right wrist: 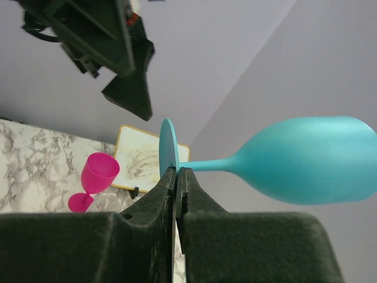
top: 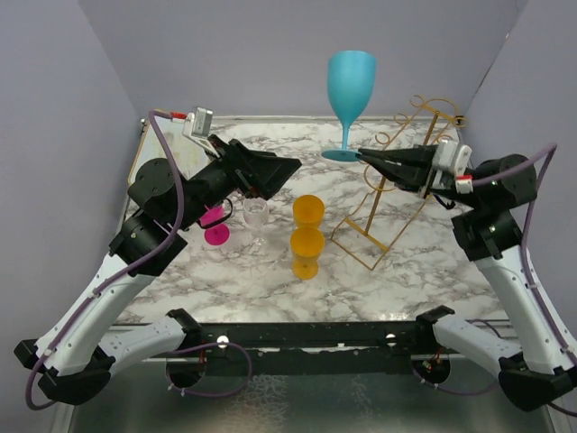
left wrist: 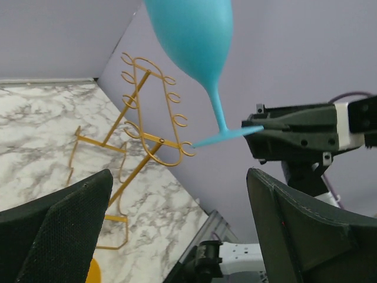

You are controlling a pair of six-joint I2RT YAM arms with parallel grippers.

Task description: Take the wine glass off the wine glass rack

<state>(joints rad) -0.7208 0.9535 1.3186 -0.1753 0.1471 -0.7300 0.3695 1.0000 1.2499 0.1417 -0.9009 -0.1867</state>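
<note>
Item, wine glass (top: 351, 81): teal, opaque, long stem, round foot. Upright in the top view, up in the air over the back of the table, bowl against the rear wall.
Hold: right gripper (right wrist: 177, 177) pinches the foot's rim edge-on, jaws pressed nearly together with only the thin disc between. Stem and bowl stick out free to one side. Prob. gripped at the foot because that is the flat part a narrow pincer can clamp.
Position vs. rack: wine glass rack (left wrist: 154, 138), gold wire, slanted ladder frame w/ curled hooks, stands on the table's right half. Glass is left of it and higher; looks clear of the hooks in the top view. In the left wrist view the foot's edge lies close by the lowest hook; contact or mere overlap, can't tell.
Task status (est.): lift-off looks done or nearly so; glass not yet set down.
Left gripper (top: 284, 180): jaws spread wide, nothing in them, pointed toward the glass. Poss. ready for a handover.
Risk: rim-only pinch, heavy bowl far from the clamp; could pivot or slip.
Table (top: 433, 271): marble-pattern top.
Other stock: two orange cups (top: 307, 211) centre; clear glass (top: 256, 213) and pink glass (top: 216, 227) under the left arm; pale board (right wrist: 144, 159) at the back left.
</note>
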